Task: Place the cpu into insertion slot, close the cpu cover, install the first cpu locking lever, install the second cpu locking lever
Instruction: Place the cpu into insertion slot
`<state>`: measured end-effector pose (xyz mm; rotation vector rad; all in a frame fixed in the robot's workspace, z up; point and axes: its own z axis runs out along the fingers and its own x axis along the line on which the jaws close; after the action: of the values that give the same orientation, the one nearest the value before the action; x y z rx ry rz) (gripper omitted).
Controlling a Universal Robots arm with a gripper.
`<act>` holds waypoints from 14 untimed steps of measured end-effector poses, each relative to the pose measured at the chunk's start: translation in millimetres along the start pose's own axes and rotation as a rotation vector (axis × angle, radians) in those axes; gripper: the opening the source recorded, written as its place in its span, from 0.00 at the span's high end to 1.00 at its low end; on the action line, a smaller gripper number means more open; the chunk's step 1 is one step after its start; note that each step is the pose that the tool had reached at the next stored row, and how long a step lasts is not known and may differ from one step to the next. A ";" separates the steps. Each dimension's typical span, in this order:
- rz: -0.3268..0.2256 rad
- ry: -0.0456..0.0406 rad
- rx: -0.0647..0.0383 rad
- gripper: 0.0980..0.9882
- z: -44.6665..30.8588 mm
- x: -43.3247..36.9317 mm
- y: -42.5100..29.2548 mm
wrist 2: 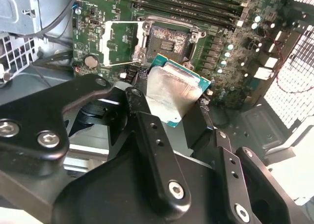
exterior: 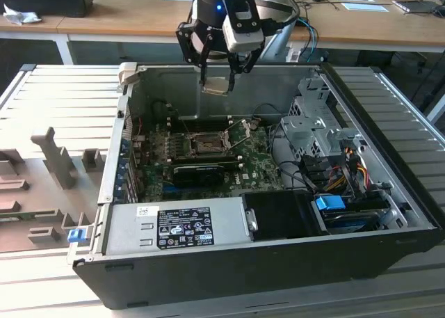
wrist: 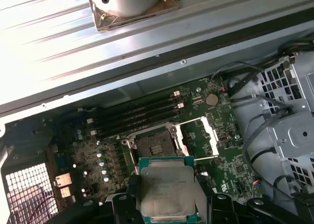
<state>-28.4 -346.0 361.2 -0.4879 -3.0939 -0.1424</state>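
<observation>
My gripper (exterior: 217, 81) hangs above the open computer case (exterior: 389, 193), shut on the cpu (exterior: 216, 85). It is a thin square chip with a green edge and a dull silver top. In both wrist views the cpu (wrist 2: 174, 94) (wrist: 167, 192) is pinched by its sides between black fingers (wrist 2: 142, 118). The bare insertion slot (exterior: 207, 145) (wrist 2: 169, 40) (wrist: 153, 146) lies on the green motherboard below the chip, some way apart from it. The cpu cover (wrist 2: 117, 42) (wrist: 201, 138), a silver frame, stands flipped open beside the slot.
A long black card (exterior: 201, 170) lies just in front of the slot, and memory slots (wrist: 132, 116) run behind it. A silver power supply (exterior: 181, 227) fills the case's near side. A drive cage (exterior: 313, 123) with cables stands at the exterior view's right. Grey fixtures (exterior: 55, 158) sit on the table at the left.
</observation>
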 end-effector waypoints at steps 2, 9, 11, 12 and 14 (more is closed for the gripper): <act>0.016 -0.0014 0.000 0.51 0.0 0.0 0.0; 0.063 -0.0056 -0.001 0.51 0.1 0.0 0.0; 0.081 -0.0072 -0.002 0.51 0.1 0.0 0.0; 0.092 -0.0082 -0.002 0.51 0.1 0.0 0.0; 0.107 -0.0095 -0.002 0.51 0.3 0.0 0.0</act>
<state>-28.5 -346.0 360.9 -0.6536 -3.0681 -0.1428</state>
